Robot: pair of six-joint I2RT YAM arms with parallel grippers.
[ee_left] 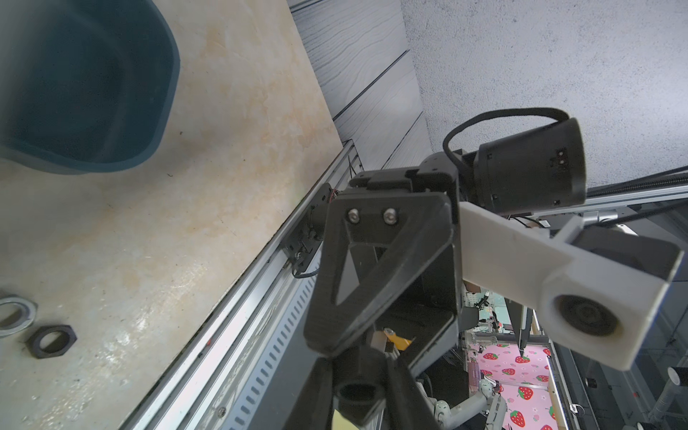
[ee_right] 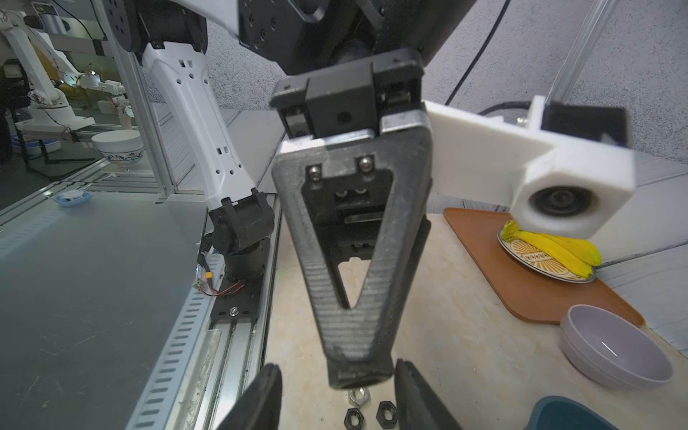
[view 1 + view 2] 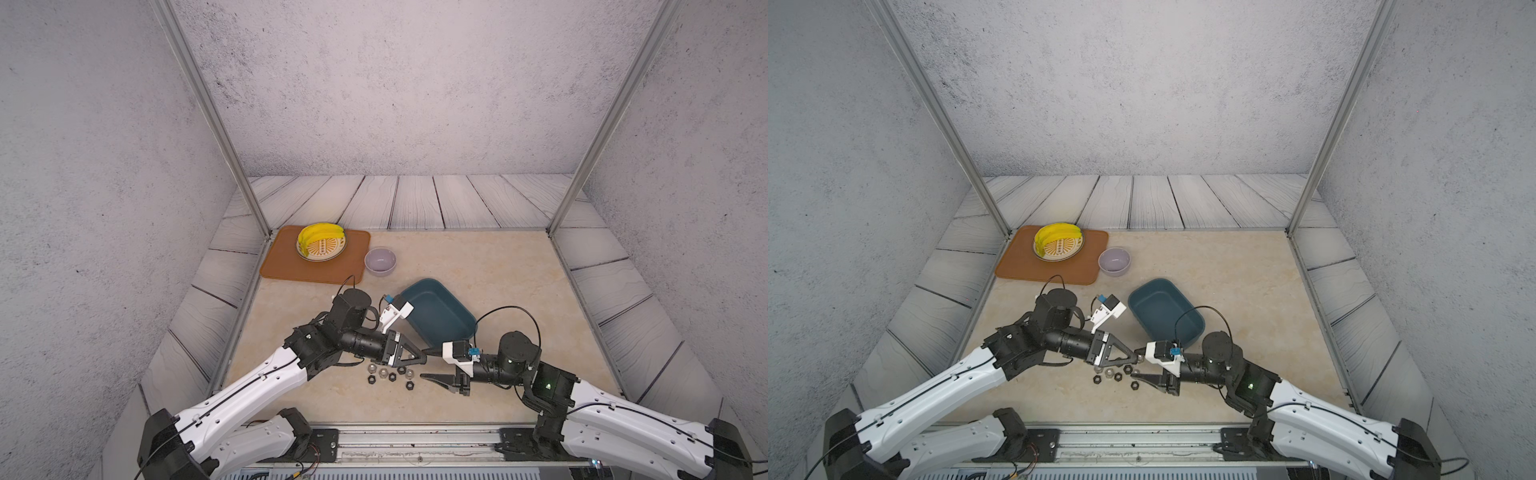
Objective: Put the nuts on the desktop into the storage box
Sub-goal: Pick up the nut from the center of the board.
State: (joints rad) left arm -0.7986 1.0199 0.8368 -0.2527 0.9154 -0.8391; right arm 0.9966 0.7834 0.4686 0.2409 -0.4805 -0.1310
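Note:
Several small black and silver nuts [image 3: 388, 374] [image 3: 1113, 374] lie in a cluster on the beige desktop [image 3: 498, 270] near its front edge. My left gripper [image 3: 423, 359] [image 1: 359, 394] hangs well above them, shut on a black nut at its tip. My right gripper [image 3: 430, 365] [image 2: 337, 402] faces it, open, with its two fingers either side of the left gripper's tip. Loose nuts [image 2: 359, 396] show on the desktop below that tip. The teal storage box [image 3: 440, 311] [image 3: 1163, 307] stands just behind both grippers, with no nuts visible inside.
An orange-brown mat [image 3: 291, 262] at the back left carries a plate of bananas [image 3: 321, 241]. A lavender bowl [image 3: 380, 261] stands beside it. A metal rail [image 3: 415, 436] runs along the front edge. Grey plank borders and upright posts frame the desktop.

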